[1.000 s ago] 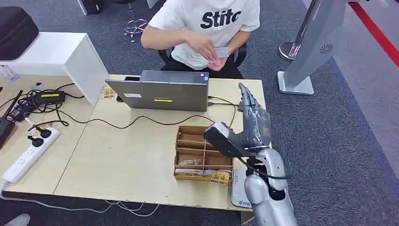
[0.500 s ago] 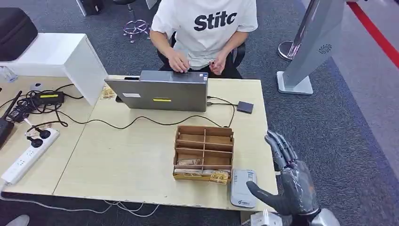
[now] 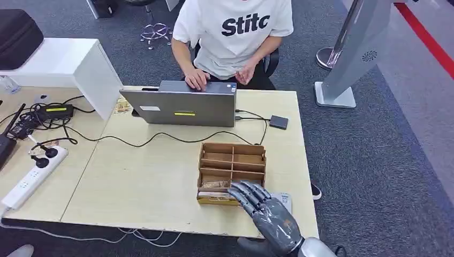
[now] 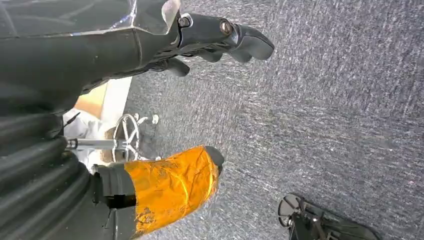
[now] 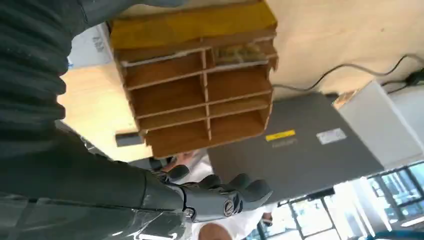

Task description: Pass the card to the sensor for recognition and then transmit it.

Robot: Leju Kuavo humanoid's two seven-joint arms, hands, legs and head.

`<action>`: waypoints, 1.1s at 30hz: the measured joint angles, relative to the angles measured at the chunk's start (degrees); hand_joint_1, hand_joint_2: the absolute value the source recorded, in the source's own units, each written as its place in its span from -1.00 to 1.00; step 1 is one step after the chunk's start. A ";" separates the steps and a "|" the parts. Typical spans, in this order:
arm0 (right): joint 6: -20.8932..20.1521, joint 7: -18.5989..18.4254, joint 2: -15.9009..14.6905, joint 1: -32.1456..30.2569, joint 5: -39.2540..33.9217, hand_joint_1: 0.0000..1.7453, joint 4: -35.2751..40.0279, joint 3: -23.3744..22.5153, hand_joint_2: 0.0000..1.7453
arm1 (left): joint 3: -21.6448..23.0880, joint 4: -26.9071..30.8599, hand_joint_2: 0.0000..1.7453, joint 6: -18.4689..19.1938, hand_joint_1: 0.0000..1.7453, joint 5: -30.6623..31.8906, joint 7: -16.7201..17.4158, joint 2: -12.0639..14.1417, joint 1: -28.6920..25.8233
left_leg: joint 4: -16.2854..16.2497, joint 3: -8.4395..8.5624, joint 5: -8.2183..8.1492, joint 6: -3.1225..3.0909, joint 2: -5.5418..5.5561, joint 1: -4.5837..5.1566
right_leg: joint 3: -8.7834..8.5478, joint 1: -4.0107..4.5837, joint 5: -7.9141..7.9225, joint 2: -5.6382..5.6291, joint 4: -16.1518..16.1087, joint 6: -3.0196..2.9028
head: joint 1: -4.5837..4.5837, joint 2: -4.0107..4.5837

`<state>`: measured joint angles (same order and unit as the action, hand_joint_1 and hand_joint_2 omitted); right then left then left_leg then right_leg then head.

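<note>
**Right hand over the card box, nothing held**

Head view: the right hand (image 3: 270, 214) is above the near edge of the table (image 3: 150, 176), fingers spread and empty, reaching over the front of the wooden compartment box (image 3: 232, 172). A white sensor device (image 3: 286, 200) lies just beside the box, partly hidden by the hand. Card-like items lie in the box's near compartments; too small to tell which is the task's card. A laptop (image 3: 182, 103) stands at the far edge with a person (image 3: 233, 37) seated behind it, hands at the keyboard. A power strip (image 3: 33, 175) lies at the table's left.

Left wrist view: the left hand (image 4: 220, 42) hangs over grey carpet, fingers loosely curled, holding nothing.

Right wrist view: fingers (image 5: 227, 192) apart and empty, near the box (image 5: 200, 95) and laptop (image 5: 300, 145).
</note>
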<state>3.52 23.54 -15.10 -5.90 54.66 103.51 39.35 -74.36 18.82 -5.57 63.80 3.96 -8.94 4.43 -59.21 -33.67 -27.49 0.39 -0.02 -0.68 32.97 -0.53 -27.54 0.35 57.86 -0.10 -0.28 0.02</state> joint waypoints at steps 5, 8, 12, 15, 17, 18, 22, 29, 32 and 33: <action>0.18 -1.31 -1.14 1.37 -0.06 -1.00 -1.92 2.95 1.00 | 0.00 0.00 1.00 0.00 -1.00 0.00 -0.02 0.13 -0.02 | 0.00 -0.02 -0.01 -0.01 0.00 0.02 | 0.01 0.00 0.00 0.00 -0.01 0.00 | 0.00 0.00; 0.77 -2.95 -1.99 1.81 0.11 -1.00 -2.40 3.93 1.00 | 0.00 0.00 1.00 0.00 -1.00 0.00 -0.13 0.24 -0.01 | 0.00 -0.02 -0.01 -0.01 0.00 0.02 | 0.01 -0.01 0.00 0.00 -0.01 0.00 | 0.00 0.00; 0.94 -3.63 -2.62 2.12 0.20 -1.00 -3.01 4.70 1.00 | 0.00 0.00 1.00 -0.02 -1.00 0.00 -0.17 0.33 -0.01 | 0.00 -0.01 -0.01 -0.01 0.00 0.02 | 0.01 -0.01 0.00 0.00 -0.02 0.00 | -0.02 0.00; 1.29 -4.75 -2.80 2.25 1.36 -1.00 -3.41 4.89 1.00 | 0.00 0.00 1.00 -0.02 -1.00 0.00 -0.20 0.33 -0.01 | 0.00 -0.01 -0.01 -0.01 0.00 0.01 | 0.01 -0.01 0.00 0.00 -0.01 0.00 | 0.00 0.00; 2.42 -7.09 -2.80 2.44 3.93 -1.00 -3.89 4.91 1.00 | 0.00 0.00 1.00 -0.02 -1.00 0.00 -0.20 0.31 -0.01 | 0.00 -0.01 -0.01 -0.01 0.00 0.01 | 0.01 -0.01 0.00 0.00 -0.01 0.00 | -0.02 0.00; 3.06 -8.33 -2.80 2.57 5.34 -1.00 -4.15 4.91 1.00 | 0.00 0.00 1.00 -0.04 -1.00 0.00 -0.20 0.31 -0.01 | 0.00 -0.01 -0.01 -0.01 0.00 0.01 | 0.00 -0.01 0.00 0.00 -0.01 0.00 | 0.00 0.00; 4.26 -13.51 -2.38 3.11 10.49 -1.00 -5.97 4.85 1.00 | 0.00 0.00 1.00 -0.20 -1.00 -0.02 -0.17 0.22 -0.01 | 0.00 -0.01 0.00 -0.01 0.00 0.01 | 0.00 -0.01 0.00 0.00 -0.01 0.00 | 0.00 0.00; 4.00 -14.88 -0.92 3.48 12.39 -1.00 -9.48 4.08 1.00 | 0.00 0.02 1.00 -0.20 -1.00 0.00 -0.17 -0.09 -0.01 | 0.00 -0.01 -0.01 -0.01 0.00 0.01 | 0.00 -0.01 0.00 -0.01 -0.01 0.00 | 0.00 0.00; 3.85 -15.28 -0.17 3.57 12.61 -1.00 -10.36 3.40 1.00 | 0.00 0.02 1.00 -0.20 -1.00 -0.02 -0.17 -0.17 -0.02 | 0.00 -0.01 -0.01 -0.01 0.00 0.01 | 0.01 -0.01 0.00 0.00 -0.01 0.00 | -0.02 0.00; 3.82 -15.32 0.02 3.60 12.63 -1.00 -10.62 3.28 1.00 | 0.00 0.02 1.00 -0.18 -1.00 -0.02 -0.17 -0.20 -0.02 | 0.00 -0.01 -0.01 -0.01 0.00 0.01 | 0.01 -0.01 0.00 0.00 -0.01 0.00 | 0.00 0.00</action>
<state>7.34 8.22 -15.08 -2.30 67.30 92.89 42.62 -74.36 18.84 -5.75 63.78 3.78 -9.14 4.41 -59.22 -33.69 -27.49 0.38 -0.02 -0.67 32.97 -0.54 -27.54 0.35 57.85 -0.10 -0.28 0.02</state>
